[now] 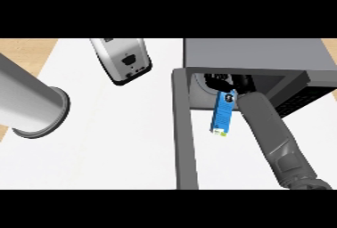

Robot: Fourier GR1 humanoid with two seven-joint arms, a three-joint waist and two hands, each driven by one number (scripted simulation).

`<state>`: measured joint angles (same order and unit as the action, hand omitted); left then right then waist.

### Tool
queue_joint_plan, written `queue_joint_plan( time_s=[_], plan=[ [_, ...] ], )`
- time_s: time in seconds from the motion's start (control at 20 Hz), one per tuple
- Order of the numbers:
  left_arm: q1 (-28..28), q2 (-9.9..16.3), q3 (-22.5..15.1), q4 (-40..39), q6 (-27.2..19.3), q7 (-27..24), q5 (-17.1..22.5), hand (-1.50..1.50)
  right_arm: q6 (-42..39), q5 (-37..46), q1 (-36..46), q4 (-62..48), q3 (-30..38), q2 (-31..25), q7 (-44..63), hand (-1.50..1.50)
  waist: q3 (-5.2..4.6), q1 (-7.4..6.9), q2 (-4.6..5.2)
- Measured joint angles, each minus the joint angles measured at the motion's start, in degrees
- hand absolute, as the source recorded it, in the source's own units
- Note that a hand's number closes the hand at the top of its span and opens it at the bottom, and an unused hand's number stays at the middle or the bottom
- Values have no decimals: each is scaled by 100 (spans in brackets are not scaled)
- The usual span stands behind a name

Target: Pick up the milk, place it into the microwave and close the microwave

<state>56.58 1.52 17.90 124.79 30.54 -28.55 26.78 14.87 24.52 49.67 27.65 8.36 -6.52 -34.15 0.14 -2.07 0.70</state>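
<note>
A: Head view shows the microwave (256, 53) at the far right of the white table (118, 142), its door (184, 129) swung wide and seen edge-on, running from the microwave's left front corner toward the robot.

B: And the milk (223, 113)?

A: A slim blue carton with a white and green end, hanging tilted at the mouth of the microwave, just right of the door. Its upper end is at the opening, its lower end pokes out over the table. The right robot hand (220, 82) sits inside the dark opening, and its black fingers look curled round the carton's top, so I read it as grasping the milk.

B: The left one?

A: No left forearm shows; the grey cylinder well left of the microwave is an object on the table. The left robot hand itself is out of sight.

B: What could go wrong here?

A: My judgement: the carton is only partly in. Let go now, and it may tip out of the opening onto the table, since most of its length hangs outside. It could also catch on the lower lip of the microwave if pushed in at this tilt. And shutting the door early would trap the carton or the right forearm (276, 138), which crosses the opening.

B: Anything else nearby?

A: A grey and white appliance (121, 60) lies left of the microwave, apart from the door's swing as far as I can tell.
</note>
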Motion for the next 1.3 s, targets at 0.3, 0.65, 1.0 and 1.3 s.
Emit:
queue_joint_plan(
  time_s=[0.3,0.65,1.0,1.3],
  plan=[
    [-439,213,71,-151,-31,215,100,-150,770,144,555,-833,244,-204,227,150,-1,-168,99],
    [-781,268,15,-274,-101,343,-14,-150,1613,-31,812,-1277,679,-294,280,-150,12,-340,201],
    [-1073,403,56,-355,-115,400,-156,-150,1975,216,968,-1688,592,-458,208,-150,9,-464,248],
    [-1238,443,-30,-428,-35,387,-343,-150,1694,128,1007,-1869,694,-368,-13,-150,11,-472,229]
  ],
)
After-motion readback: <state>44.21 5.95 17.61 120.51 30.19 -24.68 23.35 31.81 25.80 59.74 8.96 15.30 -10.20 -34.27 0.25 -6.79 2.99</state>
